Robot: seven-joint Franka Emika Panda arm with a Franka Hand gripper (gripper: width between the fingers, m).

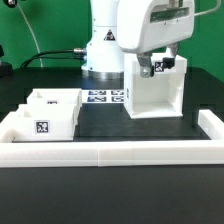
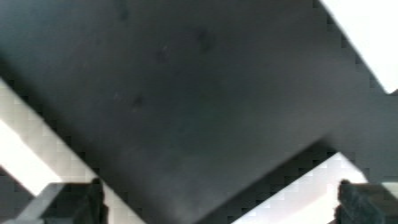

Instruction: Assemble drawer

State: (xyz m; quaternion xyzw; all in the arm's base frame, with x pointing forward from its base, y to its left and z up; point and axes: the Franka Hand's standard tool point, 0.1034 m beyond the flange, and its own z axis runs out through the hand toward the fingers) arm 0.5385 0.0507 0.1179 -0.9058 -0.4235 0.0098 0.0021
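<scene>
White box point(image 1: 155, 97) stands just behind the fingers point(image 2: 71, 205), spread wide and empty; they should, I judge, straddle one wall squarely before closing, without tipping it.

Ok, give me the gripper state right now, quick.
Gripper: open wide, holding nothing; only the black table and parts of white pieces show in the gap.

Fingertips point(image 2: 71, 205) of the pincer point(image 2: 214, 205) cropped at wrist view's edge
</scene>
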